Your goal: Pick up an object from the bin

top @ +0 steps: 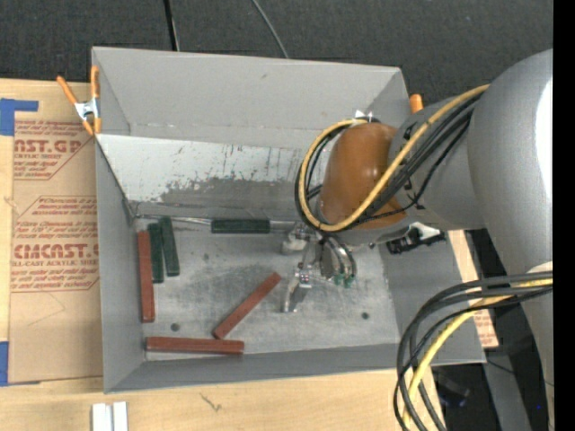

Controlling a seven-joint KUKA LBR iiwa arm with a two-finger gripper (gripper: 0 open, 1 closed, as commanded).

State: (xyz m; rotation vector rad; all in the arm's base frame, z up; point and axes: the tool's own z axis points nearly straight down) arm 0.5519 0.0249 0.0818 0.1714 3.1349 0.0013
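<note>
The gripper (297, 292), whose released or clenched state cannot be told, is seen at the right end of the slanted brown stick (247, 306) in the bin (225, 88); the stick is best straddled across its narrow width

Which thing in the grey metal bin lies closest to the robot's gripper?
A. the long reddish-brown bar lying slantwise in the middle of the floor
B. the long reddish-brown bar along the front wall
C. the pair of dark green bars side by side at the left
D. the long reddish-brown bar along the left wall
A: the slanted reddish-brown bar ends just beside the gripper; nothing else lies so near.
</note>
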